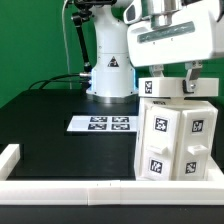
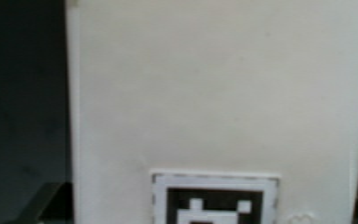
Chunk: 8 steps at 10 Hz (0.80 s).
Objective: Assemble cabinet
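Note:
The cabinet (image 1: 178, 135) is a tall white boxy body with black-and-white tags on its faces. It stands on the black table at the exterior view's right, near the front rail. My gripper (image 1: 176, 82) comes down from above onto the cabinet's top panel (image 1: 180, 88), with a dark finger on each side of it, closed on that panel. In the wrist view the cabinet's white face (image 2: 211, 90) fills most of the picture, with one tag (image 2: 215, 200) at the edge. My fingertips barely show there.
The marker board (image 1: 102, 124) lies flat in the middle of the table. A low white border rail (image 1: 60, 189) runs along the front and turns up the left side. The arm's white base (image 1: 110, 72) stands at the back, with black cables beside it.

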{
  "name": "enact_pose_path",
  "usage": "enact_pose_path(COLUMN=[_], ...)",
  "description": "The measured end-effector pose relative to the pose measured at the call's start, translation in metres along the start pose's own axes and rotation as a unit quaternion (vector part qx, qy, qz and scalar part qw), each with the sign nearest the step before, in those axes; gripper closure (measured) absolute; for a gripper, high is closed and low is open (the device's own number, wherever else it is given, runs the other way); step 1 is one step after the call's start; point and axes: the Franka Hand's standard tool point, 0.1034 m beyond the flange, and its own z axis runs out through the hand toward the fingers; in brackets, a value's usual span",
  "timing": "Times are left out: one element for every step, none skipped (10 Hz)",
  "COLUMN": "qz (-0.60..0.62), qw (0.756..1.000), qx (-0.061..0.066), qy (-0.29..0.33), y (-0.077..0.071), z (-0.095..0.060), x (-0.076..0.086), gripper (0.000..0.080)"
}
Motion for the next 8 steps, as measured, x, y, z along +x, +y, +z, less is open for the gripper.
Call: enact_pose_path(qz=[0.018,0.053,0.077,0.117,0.145,0.172,0.218,0.237], qw=[1.000,0.999,0.997,0.993,0.989,0.985,0.976,0.971], qx=[0.001,0.001,0.001,0.001,0.000,-0.003,-0.005,-0.007], qy=[-0.001,-0.004,-0.004,-0.006,-0.008,-0.010,-0.013,-0.014], y=[0.0005,0.0011,0.0016,0.0018,0.0023,0.0032,0.0043,0.0052], z=[0.0006,0.0011,0.0014,0.0016,0.0017,0.0019,0.0022,0.0024], x=[0.0014,0.0021,0.0031,0.0028,0.0028,0.0027,0.0023,0.0027], gripper=[0.0240,0.0240,0.0240,0.0240,0.0240,0.0240,0.0240,0.0240])
